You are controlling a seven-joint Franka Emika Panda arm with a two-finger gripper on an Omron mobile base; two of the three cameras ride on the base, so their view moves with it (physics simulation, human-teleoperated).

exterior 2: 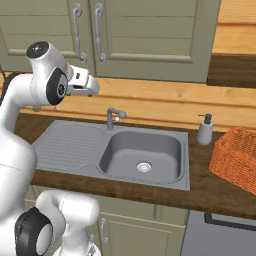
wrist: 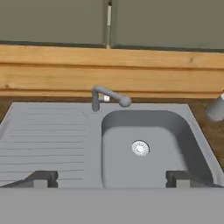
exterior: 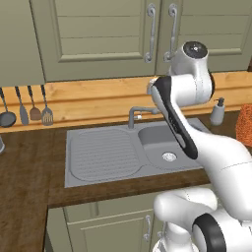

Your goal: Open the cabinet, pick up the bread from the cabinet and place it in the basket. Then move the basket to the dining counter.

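End effector [wrist: 108, 178] spread wide, empty — raise it squarely to the cabinet [exterior 2: 150, 35] handle [exterior 2: 99, 34] above — then close.

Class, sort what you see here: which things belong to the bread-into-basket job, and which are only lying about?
Job:
cabinet, doors closed
basket, on the counter right of the sink
gripper, open above the sink

Lying about:
sink
tap
soap dispenser
hanging utensils

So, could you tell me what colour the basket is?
Orange woven mesh basket, clearest in the right base view.
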